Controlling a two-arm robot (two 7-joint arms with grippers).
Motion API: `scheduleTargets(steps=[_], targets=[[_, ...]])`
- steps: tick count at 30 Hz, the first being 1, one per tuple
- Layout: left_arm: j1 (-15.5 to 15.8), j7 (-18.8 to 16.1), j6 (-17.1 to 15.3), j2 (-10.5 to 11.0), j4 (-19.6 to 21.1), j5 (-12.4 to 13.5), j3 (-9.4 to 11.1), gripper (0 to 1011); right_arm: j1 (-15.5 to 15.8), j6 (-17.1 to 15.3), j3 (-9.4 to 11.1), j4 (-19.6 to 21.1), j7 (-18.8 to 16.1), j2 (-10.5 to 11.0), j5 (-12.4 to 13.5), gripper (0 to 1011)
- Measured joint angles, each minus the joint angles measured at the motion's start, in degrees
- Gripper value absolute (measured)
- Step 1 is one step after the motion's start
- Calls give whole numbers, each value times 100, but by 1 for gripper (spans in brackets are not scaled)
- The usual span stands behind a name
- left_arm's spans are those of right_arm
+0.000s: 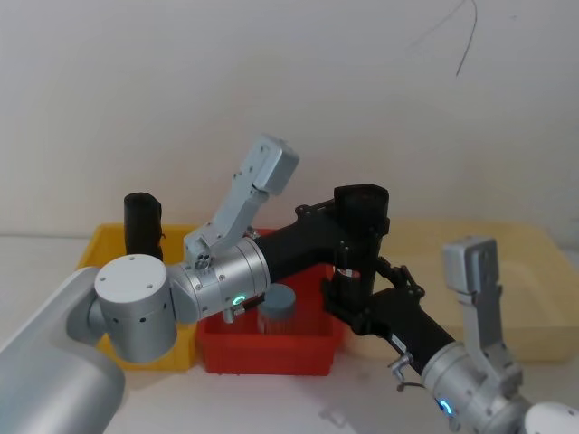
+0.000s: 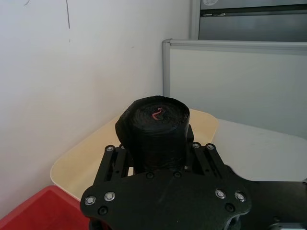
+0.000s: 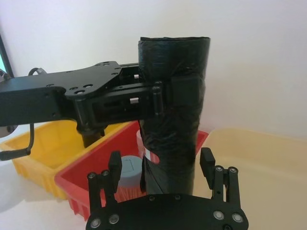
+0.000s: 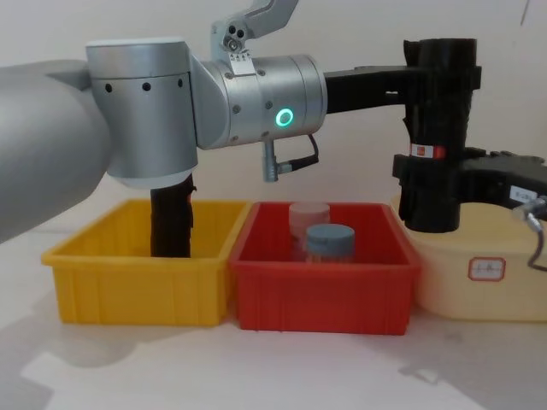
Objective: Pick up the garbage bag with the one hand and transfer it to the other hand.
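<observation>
The left gripper (image 3: 172, 91) is clenched on the upper part of the garbage bag (image 4: 438, 115). The bag hangs upright in the air above the right end of the red bin (image 4: 325, 290), next to the cream tray (image 4: 487, 295). The right gripper (image 3: 161, 163) straddles the roll's lower part, below the label band. Its fingers (image 3: 207, 163) seem spread, with a gap on each side.

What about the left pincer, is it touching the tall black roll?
Touching. The right wrist view shows the left pincer shut on the tall black plastic garbage bag roll, pad pressed flat against its upper side.
</observation>
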State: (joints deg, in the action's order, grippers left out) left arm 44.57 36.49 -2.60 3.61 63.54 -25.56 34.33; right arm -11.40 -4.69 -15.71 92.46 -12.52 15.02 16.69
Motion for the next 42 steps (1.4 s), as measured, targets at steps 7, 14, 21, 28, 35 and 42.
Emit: scheduleTargets(steps=[7,14,21,28,35,42], targets=[[0,0,0,0,0,0,0,513,-381,0,-74,-447,-185,-108,30,1004],[0,0,0,0,0,0,0,513,-670,14,-133,-793,-291,-181,38,1004],[0,0,1,0,0,0,-1,513,-809,15,-135,-941,-340,-209,77,865],[0,1,1,0,0,0,0,513,-827,25,-90,-932,-342,-206,130,659],[1,2,2,-1,0,-1,0,513,-797,47,-48,-886,-336,-203,185,532],[1,2,2,0,0,0,0,513,-755,68,-23,-853,-335,-212,270,532]])
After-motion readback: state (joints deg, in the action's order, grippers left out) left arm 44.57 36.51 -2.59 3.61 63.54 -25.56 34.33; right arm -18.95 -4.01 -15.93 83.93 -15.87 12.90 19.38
